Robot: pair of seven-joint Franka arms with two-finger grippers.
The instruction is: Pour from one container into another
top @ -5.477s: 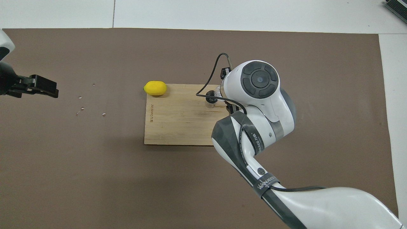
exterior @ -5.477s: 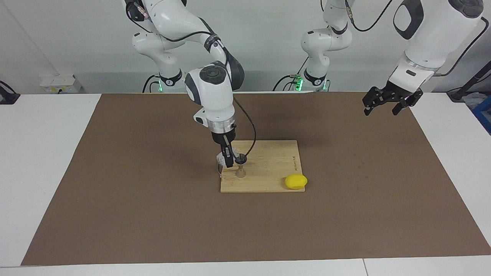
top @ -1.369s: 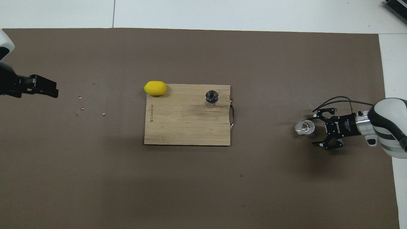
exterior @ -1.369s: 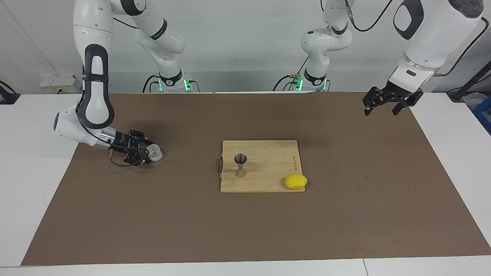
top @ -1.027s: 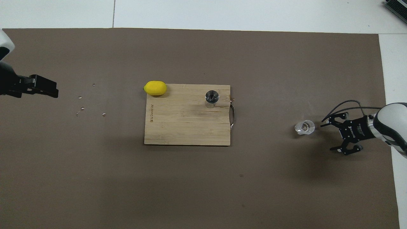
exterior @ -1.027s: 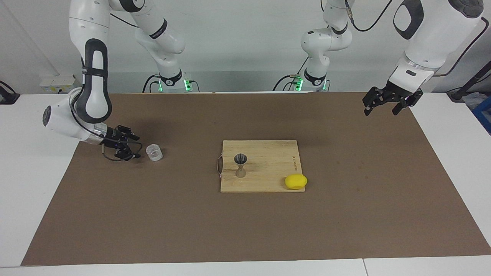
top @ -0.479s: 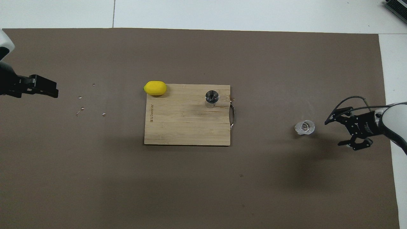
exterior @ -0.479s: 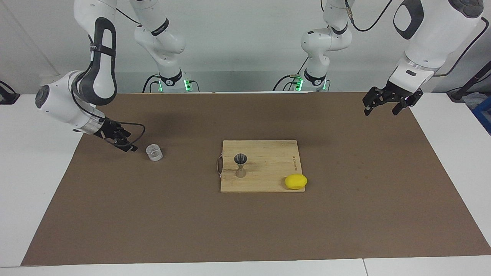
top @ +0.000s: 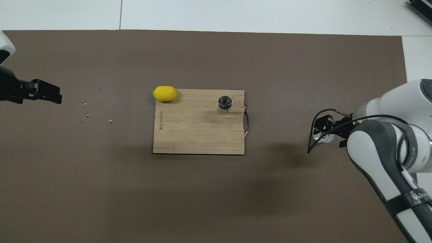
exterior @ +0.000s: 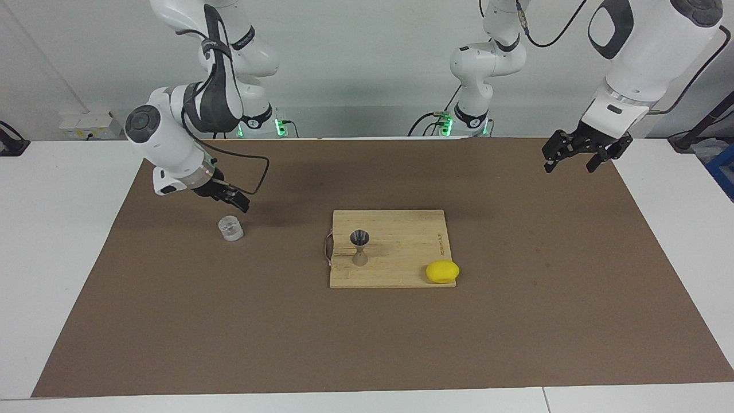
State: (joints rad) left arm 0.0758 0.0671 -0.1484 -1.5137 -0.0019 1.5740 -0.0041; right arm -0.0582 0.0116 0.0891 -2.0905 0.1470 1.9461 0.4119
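The clear glass cup [exterior: 230,228] stands upright on the brown mat toward the right arm's end of the table, and nothing touches it. My right gripper [exterior: 234,201] hangs open and empty just above it, over its side nearer the robots. From overhead, my right gripper [top: 326,127] covers part of the glass cup [top: 320,138]. The metal jigger [exterior: 359,248] [top: 224,103] stands upright on the wooden board [exterior: 401,241] [top: 195,131], near the board's handle end. My left gripper [exterior: 569,165] [top: 45,91] waits open in the air over the mat's edge at the left arm's end.
A yellow lemon [exterior: 442,271] [top: 164,93] rests at the board's corner, farther from the robots than the jigger. A few small droplets [top: 87,115] lie on the mat toward the left arm's end. The brown mat [exterior: 367,344] covers most of the white table.
My right gripper let go of the cup on the mat and drew back. It then rose and swung round to hang above the cup. The jigger and my left arm stayed still.
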